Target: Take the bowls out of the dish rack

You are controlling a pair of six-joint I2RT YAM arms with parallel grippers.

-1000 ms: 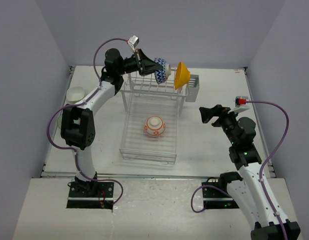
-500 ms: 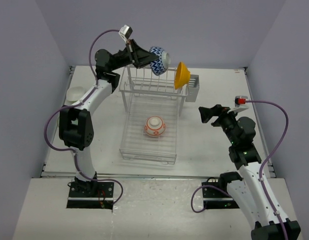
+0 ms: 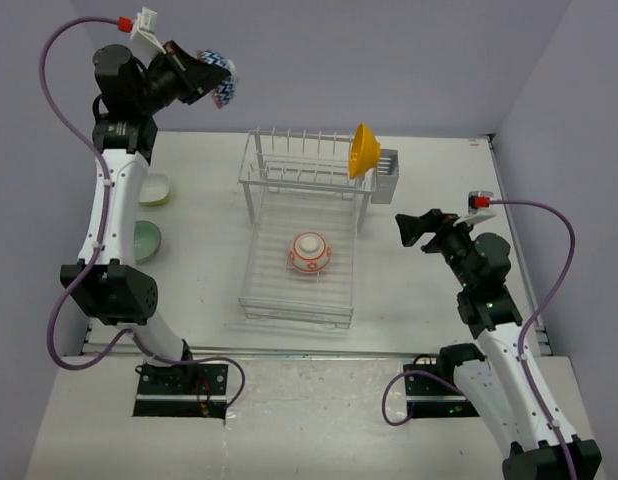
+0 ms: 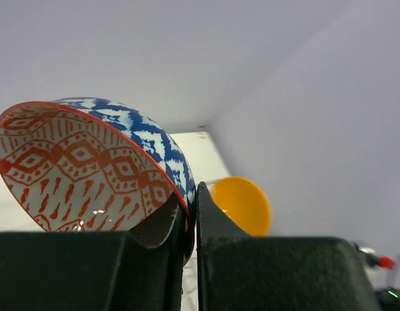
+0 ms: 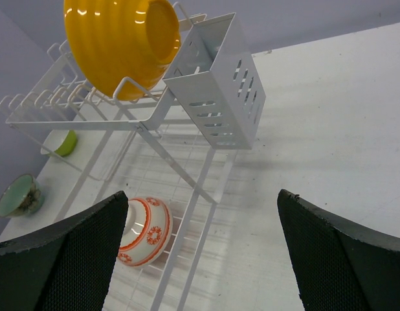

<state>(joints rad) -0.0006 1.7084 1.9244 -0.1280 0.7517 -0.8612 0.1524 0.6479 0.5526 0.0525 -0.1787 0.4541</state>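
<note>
My left gripper (image 3: pixel 207 74) is shut on the rim of the blue-and-white zigzag bowl (image 3: pixel 220 79), held high in the air at the far left, clear of the dish rack (image 3: pixel 294 318). In the left wrist view the fingertips pinch the bowl (image 4: pixel 90 162) at its edge, my left gripper (image 4: pixel 190 197) tight on it. An orange-yellow bowl (image 3: pixel 364 150) stands on edge on the rack's upper tier. A white bowl with orange-red pattern (image 3: pixel 310 252) lies upside down on the lower tray. My right gripper (image 3: pixel 414 232) hovers open to the right of the rack, holding nothing.
A mint green bowl (image 3: pixel 144 240) and a lime green bowl (image 3: pixel 154 189) sit on the table left of the rack. The grey cutlery holder (image 3: pixel 386 175) hangs on the rack's right end, beside the orange-yellow bowl (image 5: pixel 122 45). Walls enclose three sides of the table.
My left arm lifted the zigzag bowl off the rack's upper tier and swung it up and far to the left. The right arm stayed still.
</note>
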